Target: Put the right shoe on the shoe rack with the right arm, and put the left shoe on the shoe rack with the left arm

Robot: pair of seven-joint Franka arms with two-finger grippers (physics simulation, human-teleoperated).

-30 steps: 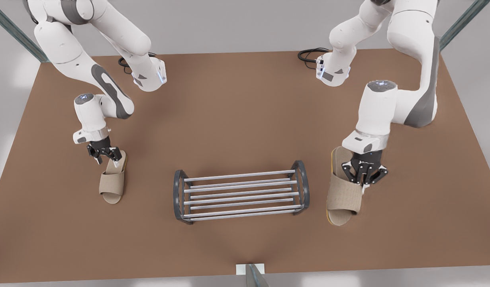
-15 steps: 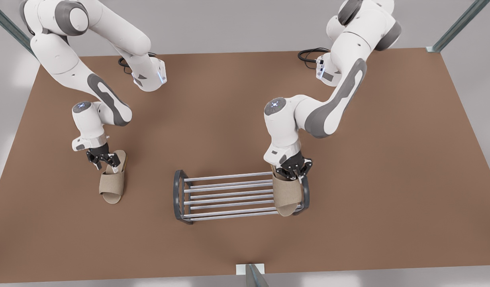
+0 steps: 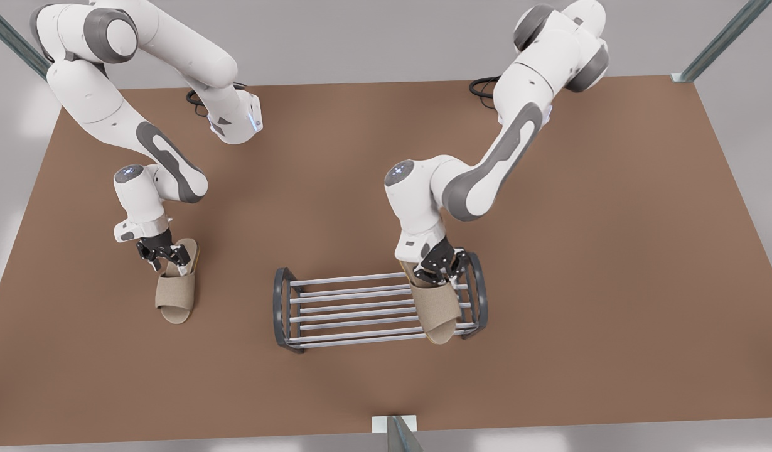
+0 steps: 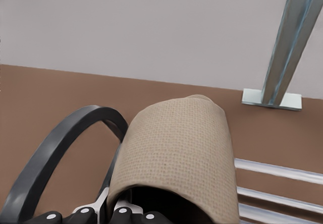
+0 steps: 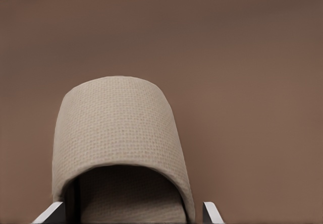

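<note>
Front view: the brown bench (image 3: 612, 251) carries everything. The left arm (image 3: 486, 169), on the front view's right, reaches down over the shoe rack (image 3: 354, 307). The right arm (image 3: 154, 157) waits on the front view's left.

The left shoe (image 3: 434, 311) lies across the bars at the rack's end on the front view's right, toe towards the camera. The left pincer (image 3: 441, 267) is clamped on the side edge of its strap. It should be lowered until the sole rests flat on several bars before release. The dark end frame (image 4: 55, 153) sits just beside the shoe and could catch its edge.

The right shoe (image 3: 176, 292) lies on the bench, well apart from the rack. The right pincer (image 3: 164, 257) is at its heel, its fingers (image 5: 50, 213) apart on either side.
</note>
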